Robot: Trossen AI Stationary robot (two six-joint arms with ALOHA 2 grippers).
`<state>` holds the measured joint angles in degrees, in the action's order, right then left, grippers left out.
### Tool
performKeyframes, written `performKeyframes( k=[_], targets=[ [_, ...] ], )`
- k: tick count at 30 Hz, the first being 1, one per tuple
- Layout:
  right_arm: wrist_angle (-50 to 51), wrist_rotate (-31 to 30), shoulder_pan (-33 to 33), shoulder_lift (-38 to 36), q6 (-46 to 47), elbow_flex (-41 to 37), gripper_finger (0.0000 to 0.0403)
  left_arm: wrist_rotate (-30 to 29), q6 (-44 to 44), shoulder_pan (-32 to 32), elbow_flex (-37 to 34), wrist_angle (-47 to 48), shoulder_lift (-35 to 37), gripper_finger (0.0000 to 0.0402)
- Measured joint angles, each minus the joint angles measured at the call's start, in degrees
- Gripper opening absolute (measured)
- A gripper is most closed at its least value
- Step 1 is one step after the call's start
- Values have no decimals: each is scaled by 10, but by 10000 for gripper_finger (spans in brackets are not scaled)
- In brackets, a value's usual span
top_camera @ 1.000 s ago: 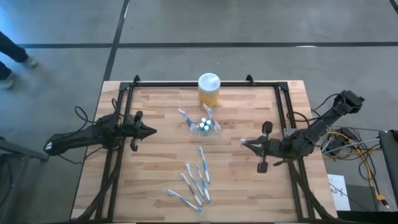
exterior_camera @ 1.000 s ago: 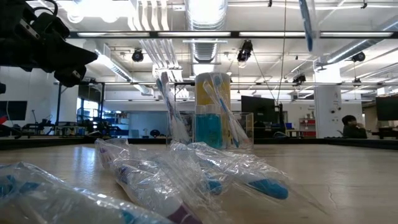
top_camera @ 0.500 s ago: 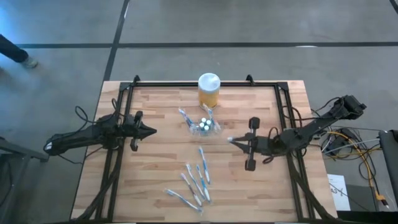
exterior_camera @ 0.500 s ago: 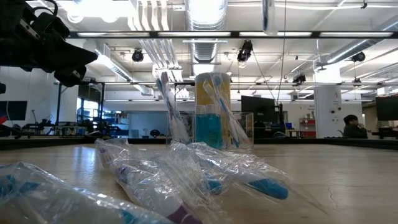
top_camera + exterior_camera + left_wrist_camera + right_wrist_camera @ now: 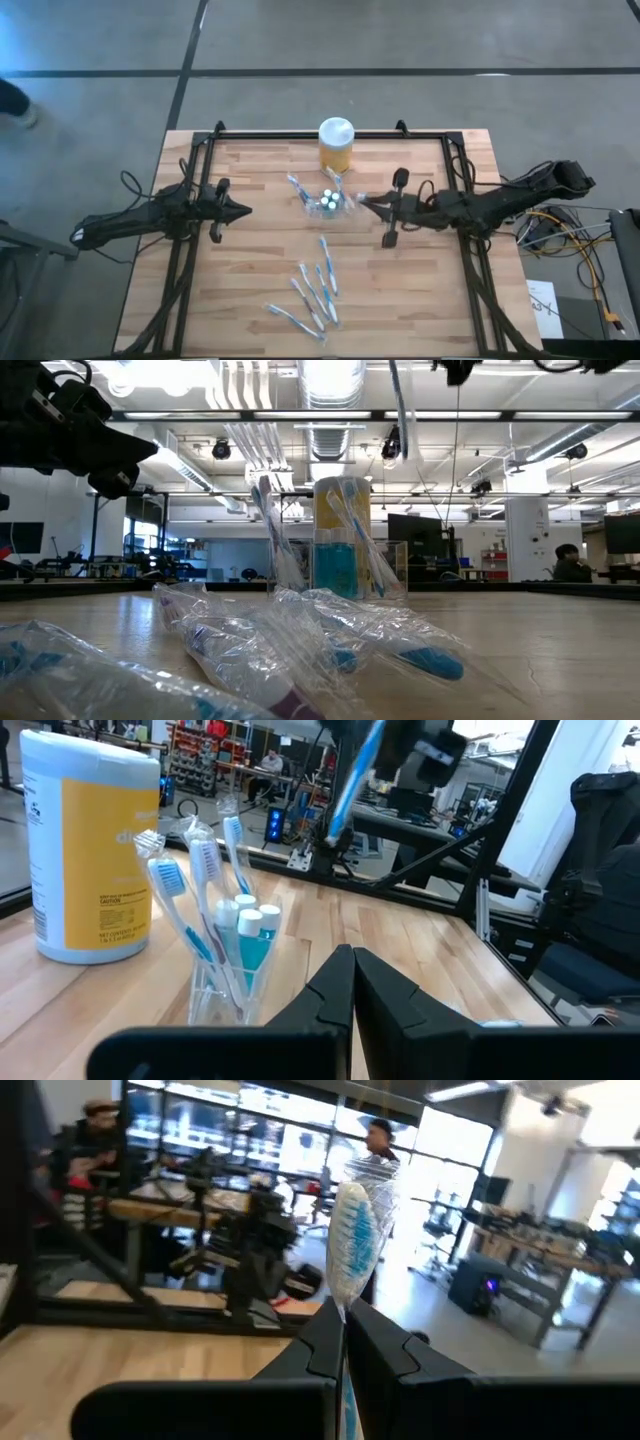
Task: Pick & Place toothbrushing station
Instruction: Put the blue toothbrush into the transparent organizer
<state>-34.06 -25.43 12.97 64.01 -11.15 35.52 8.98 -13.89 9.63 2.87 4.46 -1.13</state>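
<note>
The clear holder [image 5: 330, 201] stands upright mid-table with a few blue-and-white toothbrushes and white-capped pieces in it; the left wrist view shows it too [image 5: 225, 945]. Several wrapped toothbrushes [image 5: 315, 290] lie flat nearer the table's front. My right gripper [image 5: 362, 203] hangs just right of the holder, above the table, shut on one wrapped toothbrush [image 5: 352, 1240]. My left gripper [image 5: 245, 211] waits shut at the table's left side, pointing level at the holder. My right gripper pinches the wrapped toothbrush between its two fingers at the stem below the bristle head [image 5: 345, 1302]. The fingers reach in level from the table's right and lie across the brush. The brush stands roughly upright, head above the fingers, handle [image 5: 400, 420] hanging below, clear of the table.
A yellow jar with a white lid [image 5: 336, 145] stands just behind the holder at the far edge. A black frame [image 5: 300, 135] runs around the wooden tabletop. A person sits in the room far behind the table [image 5: 565, 563].
My right gripper has travelled level from the table's right side toward the left and the far edge, ending close beside the holder. It has stayed shut, and the toothbrush has gone with it, upright and clear of the table.
</note>
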Motion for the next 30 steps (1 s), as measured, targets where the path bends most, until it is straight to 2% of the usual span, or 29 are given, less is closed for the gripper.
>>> performKeyframes(
  k=[3, 8, 11, 20, 30],
  targets=[
    [-63, 0, -24, 23, 24, -33, 8, 1, -2, 0, -1, -2, 0, 10],
    [-226, 0, -59, 83, 27, -88, 8, 1, 0, 0, -2, -4, 0, 10],
    [-274, -2, -81, 128, 38, -105, 8, 1, 1, 0, -2, -4, 0, 10],
    [-342, -33, -124, 245, 57, -105, 8, 1, 3, 0, -3, -4, 0, 10],
    [-341, -63, -127, 327, 120, -94, 8, 1, 2, 0, -3, -4, 0, 10]
  ],
)
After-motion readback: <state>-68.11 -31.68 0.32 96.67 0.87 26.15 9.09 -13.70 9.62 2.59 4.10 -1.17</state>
